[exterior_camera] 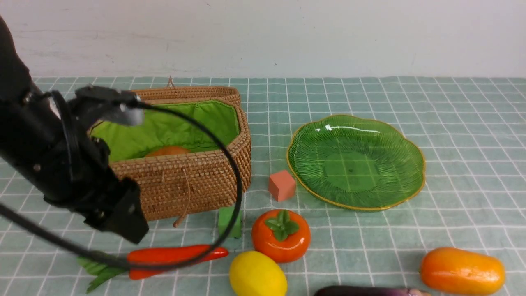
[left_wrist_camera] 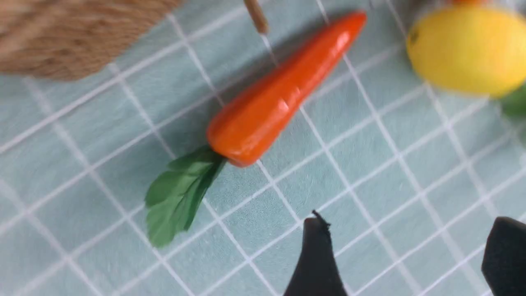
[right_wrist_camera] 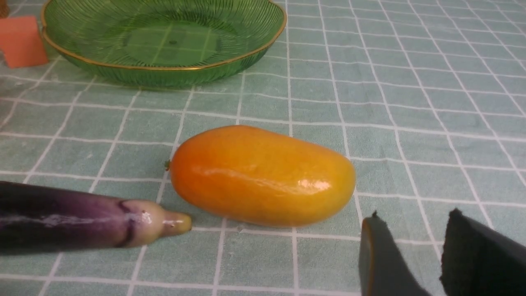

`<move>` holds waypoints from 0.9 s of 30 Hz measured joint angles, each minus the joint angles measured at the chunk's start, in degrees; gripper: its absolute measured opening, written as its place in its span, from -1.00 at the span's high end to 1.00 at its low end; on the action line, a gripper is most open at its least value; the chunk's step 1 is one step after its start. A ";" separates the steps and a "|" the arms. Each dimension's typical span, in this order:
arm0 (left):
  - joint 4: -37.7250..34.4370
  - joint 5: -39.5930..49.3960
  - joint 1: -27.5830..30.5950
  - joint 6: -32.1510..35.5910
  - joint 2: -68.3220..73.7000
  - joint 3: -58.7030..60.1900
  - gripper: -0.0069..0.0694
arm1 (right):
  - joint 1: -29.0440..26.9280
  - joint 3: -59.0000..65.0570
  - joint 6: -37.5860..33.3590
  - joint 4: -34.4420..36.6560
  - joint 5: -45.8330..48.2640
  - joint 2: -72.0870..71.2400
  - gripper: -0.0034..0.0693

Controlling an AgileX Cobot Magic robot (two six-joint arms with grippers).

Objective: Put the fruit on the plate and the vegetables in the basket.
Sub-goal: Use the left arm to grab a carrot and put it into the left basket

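The carrot [exterior_camera: 172, 257] lies on the cloth in front of the wicker basket [exterior_camera: 193, 176]. It also shows in the left wrist view [left_wrist_camera: 279, 94]. My left gripper [left_wrist_camera: 411, 230] is open and empty above the cloth, apart from the carrot's leafy end. The lemon [exterior_camera: 257, 274], persimmon [exterior_camera: 281, 235], mango [exterior_camera: 462, 270] and eggplant [exterior_camera: 370, 291] lie near the front edge. The green plate [exterior_camera: 355, 160] holds nothing. My right gripper [right_wrist_camera: 415, 222] is open and empty beside the mango [right_wrist_camera: 263, 176], with the eggplant's tip [right_wrist_camera: 156, 222] close by. A rounded orange-brown thing [exterior_camera: 167, 151] lies in the basket. The radish is out of view.
A salmon cube [exterior_camera: 282, 186] sits between basket and plate. A green cube [exterior_camera: 228, 222] stands by the basket's front corner. My left arm and its cable [exterior_camera: 61, 160] cover the basket's left front. A string loop [exterior_camera: 183, 205] hangs down the basket's front.
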 joint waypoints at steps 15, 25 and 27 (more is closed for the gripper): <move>-1.58 -11.07 0.00 14.08 10.03 2.09 -0.73 | 0.00 0.00 0.00 0.00 0.00 0.00 0.24; 3.57 -16.75 0.00 14.24 20.51 2.09 -0.68 | 0.00 0.00 0.00 0.00 0.00 0.00 0.24; 3.29 -16.75 0.00 14.31 21.91 2.09 -0.61 | 0.00 0.00 0.00 0.00 0.00 0.00 0.24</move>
